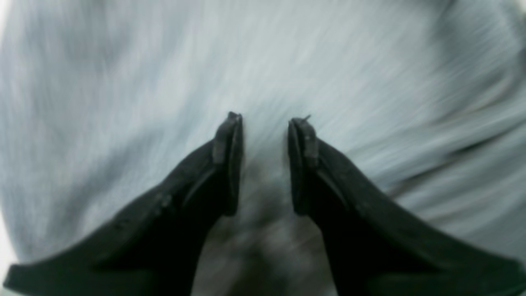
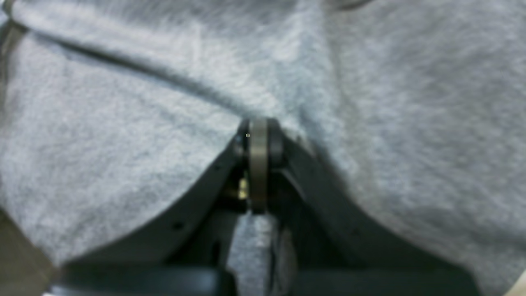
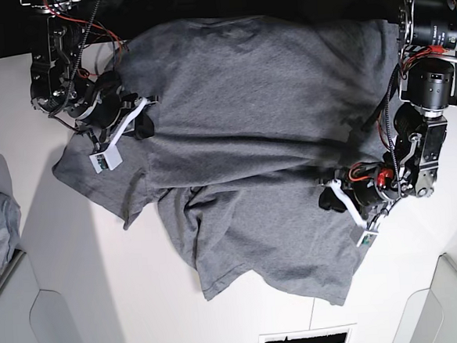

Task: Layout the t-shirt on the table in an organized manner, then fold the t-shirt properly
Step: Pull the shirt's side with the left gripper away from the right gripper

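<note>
Across the white table [image 3: 246, 311] the grey t-shirt [image 3: 249, 131] is spread only roughly: its far edge runs up to the table's rim, the near part is rumpled and doubled over itself, and one sleeve is bunched at the side. No neat fold is seen yet, so the laying-out is judged unfinished and the folding not begun. The right gripper [image 2: 259, 135] is clenched on a pinch of the t-shirt. The left gripper [image 1: 265, 123] is held partly spread over the fabric, with nothing gripped between its jaws.
</note>
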Robot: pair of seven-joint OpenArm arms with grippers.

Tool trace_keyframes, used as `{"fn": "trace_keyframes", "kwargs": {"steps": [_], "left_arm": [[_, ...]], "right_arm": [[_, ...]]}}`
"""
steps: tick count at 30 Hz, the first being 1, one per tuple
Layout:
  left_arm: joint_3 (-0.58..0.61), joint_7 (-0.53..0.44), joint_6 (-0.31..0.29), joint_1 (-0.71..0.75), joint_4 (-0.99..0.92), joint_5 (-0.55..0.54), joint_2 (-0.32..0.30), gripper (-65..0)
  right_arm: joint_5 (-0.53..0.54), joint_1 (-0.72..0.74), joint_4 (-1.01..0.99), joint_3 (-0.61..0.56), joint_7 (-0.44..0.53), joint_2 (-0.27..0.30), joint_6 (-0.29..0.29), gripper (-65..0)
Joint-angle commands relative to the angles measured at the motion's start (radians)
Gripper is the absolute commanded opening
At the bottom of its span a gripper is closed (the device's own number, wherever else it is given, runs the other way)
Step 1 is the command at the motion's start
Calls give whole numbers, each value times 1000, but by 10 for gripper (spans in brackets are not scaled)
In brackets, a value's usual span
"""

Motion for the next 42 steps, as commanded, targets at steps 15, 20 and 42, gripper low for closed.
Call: {"fn": "trace_keyframes", "kwargs": {"steps": [15, 20, 42], "left_arm": [[-1, 351, -218, 16, -88, -592, -174, -446], [-1, 505, -218, 41, -82, -898, -150, -446], [166, -94, -36, -196, -128, 5, 64, -446]], "right_arm": [[-10, 159, -206, 6, -21, 246, -32, -650], [15, 239, -207, 6, -44, 259, -49, -650], [246, -58, 141, 6, -207, -57, 59, -650]]}}
